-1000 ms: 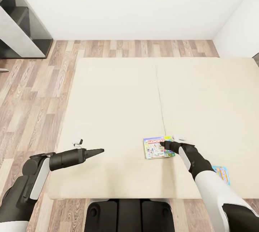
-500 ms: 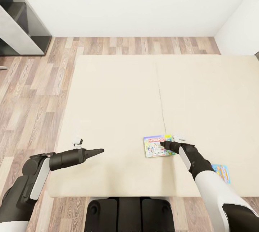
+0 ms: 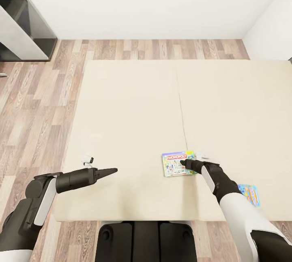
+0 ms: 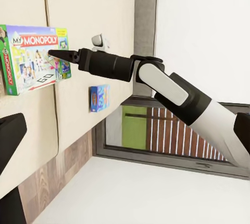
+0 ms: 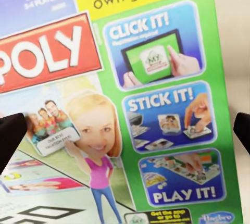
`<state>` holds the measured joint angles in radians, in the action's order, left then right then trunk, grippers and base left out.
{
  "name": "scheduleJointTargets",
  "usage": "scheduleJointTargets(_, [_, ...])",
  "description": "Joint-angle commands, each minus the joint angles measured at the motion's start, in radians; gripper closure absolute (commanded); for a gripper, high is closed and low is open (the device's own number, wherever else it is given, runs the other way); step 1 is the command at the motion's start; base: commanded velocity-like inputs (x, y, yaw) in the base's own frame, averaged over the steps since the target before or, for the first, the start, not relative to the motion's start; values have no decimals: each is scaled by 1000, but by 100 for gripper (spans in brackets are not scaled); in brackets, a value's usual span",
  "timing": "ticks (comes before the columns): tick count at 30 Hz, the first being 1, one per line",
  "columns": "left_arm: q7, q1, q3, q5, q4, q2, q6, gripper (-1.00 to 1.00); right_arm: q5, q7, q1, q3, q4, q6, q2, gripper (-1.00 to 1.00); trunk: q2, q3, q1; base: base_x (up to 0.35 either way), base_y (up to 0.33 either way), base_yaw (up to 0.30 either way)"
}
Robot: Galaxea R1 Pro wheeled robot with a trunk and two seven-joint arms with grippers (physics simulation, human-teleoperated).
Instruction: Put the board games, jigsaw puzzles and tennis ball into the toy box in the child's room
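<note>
On the bed (image 3: 129, 103), your right hand (image 3: 183, 162), fingers apart, straddles the stiff, light Monopoly box (image 3: 175, 165); pinch its right edge.

Monopoly board game (image 3: 177, 164) lies on bed (image 3: 129, 124), near edge, right of centre. Second board game (image 3: 248, 195) on bed, further right and nearer. Shelf unit (image 3: 22, 22) far left on floor (image 3: 36, 103).

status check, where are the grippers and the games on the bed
Right gripper open, over white-green board game on bed. Left gripper shut, empty. Blue board game near bed edge. Nothing blocking.
</note>
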<state>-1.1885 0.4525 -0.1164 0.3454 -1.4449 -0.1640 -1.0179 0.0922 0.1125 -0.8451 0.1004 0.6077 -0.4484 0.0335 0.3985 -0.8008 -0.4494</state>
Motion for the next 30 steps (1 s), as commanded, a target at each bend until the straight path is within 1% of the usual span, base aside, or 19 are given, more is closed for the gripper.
scheduleJointTargets(1, [-2, 0, 0, 1, 0, 0, -6, -100, 9, 1, 0, 2, 1, -6, 0, -100, 1, -1, -1, 0, 0, 0])
scheduleJointTargets(19, [-2, 0, -1, 1, 0, -1, -5, -100, 9, 1, 3, 2, 2, -5, -3, -100, 1, -1, -1, 0, 1, 0])
scheduleJointTargets(24, [-2, 0, -1, 1, 0, -1, -5, -100, 9, 1, 3, 2, 2, -5, -4, -100, 1, -1, -1, 0, 109, 0])
scheduleJointTargets(30, [-2, 0, -2, 1, 0, -1, -5, -100, 9, 1, 3, 2, 2, -5, -4, -100, 1, -1, -1, 0, 22, 0])
